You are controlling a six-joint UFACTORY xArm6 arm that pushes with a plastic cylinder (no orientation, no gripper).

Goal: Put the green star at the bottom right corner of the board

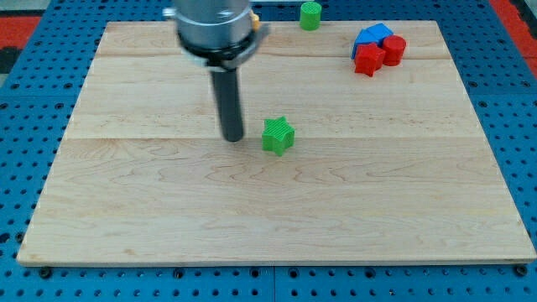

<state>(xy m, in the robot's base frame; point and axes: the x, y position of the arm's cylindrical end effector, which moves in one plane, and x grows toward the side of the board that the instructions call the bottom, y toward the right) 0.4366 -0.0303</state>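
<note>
The green star (278, 136) lies near the middle of the wooden board (277, 218), a little above centre. My tip (233, 138) is on the board just to the view's left of the star, a small gap apart from it. The rod rises from the tip to the grey arm body at the view's top.
A green cylinder (310, 15) stands at the board's top edge. At the top right a blue block (372, 35), a red star (368, 59) and a red cylinder (393, 49) cluster together. Blue pegboard surrounds the board.
</note>
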